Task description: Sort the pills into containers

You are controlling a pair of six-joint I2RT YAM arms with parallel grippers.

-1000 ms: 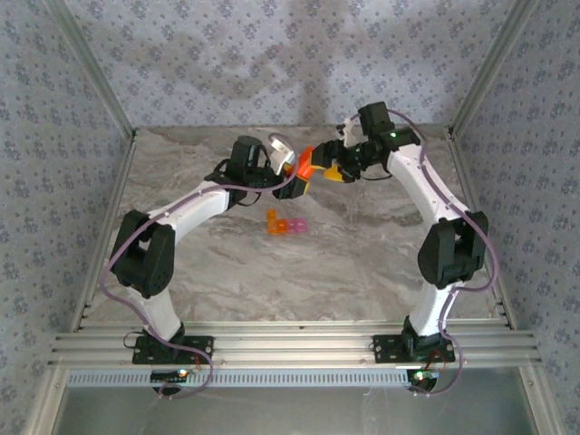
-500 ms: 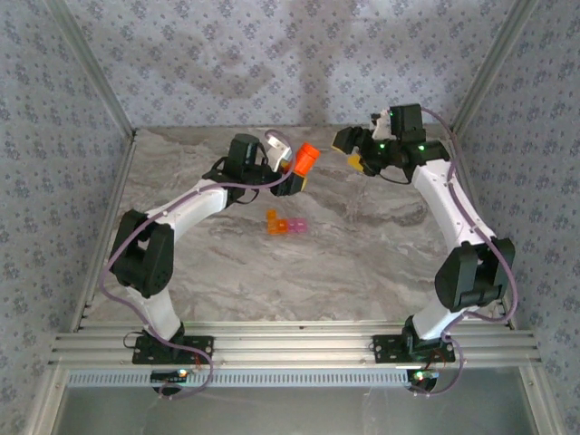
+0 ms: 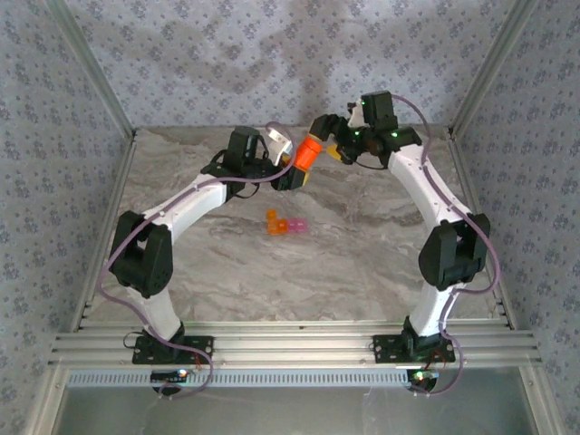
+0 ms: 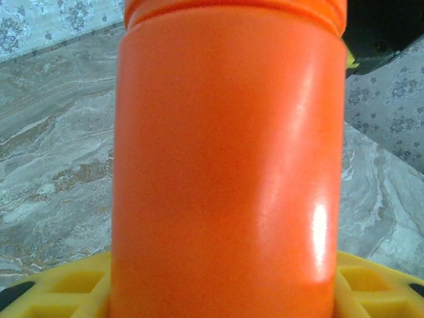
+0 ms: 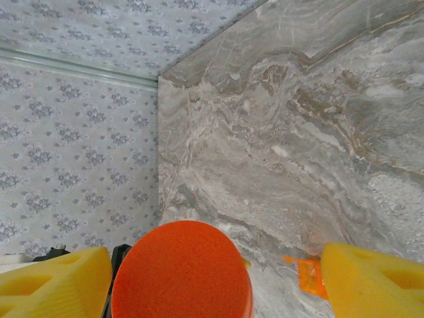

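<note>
An orange cylindrical bottle [image 3: 309, 155] with a round orange cap [image 5: 182, 275] is held tilted above the back of the table. My left gripper [image 3: 296, 173] is shut on its body [image 4: 225, 165], with yellow pads at both lower corners of the left wrist view. My right gripper [image 3: 326, 138] is open at the cap end, one yellow finger [image 5: 53, 281] left of the cap and the other well to its right, neither touching. The containers [image 3: 285, 224], joined orange and pink cubes, rest on the table in front of both grippers; the orange one [image 5: 306, 275] also shows in the right wrist view. The pills are out of view.
The marble tabletop [image 3: 362, 263] is bounded by patterned walls at the back and sides and by aluminium posts [image 3: 476, 86]. The rail with both arm bases [image 3: 290, 344] runs along the near edge.
My right gripper swung out to the right, then came back to the bottle's cap, with its jaws wider than before. My left gripper kept hold of the bottle and barely moved.
</note>
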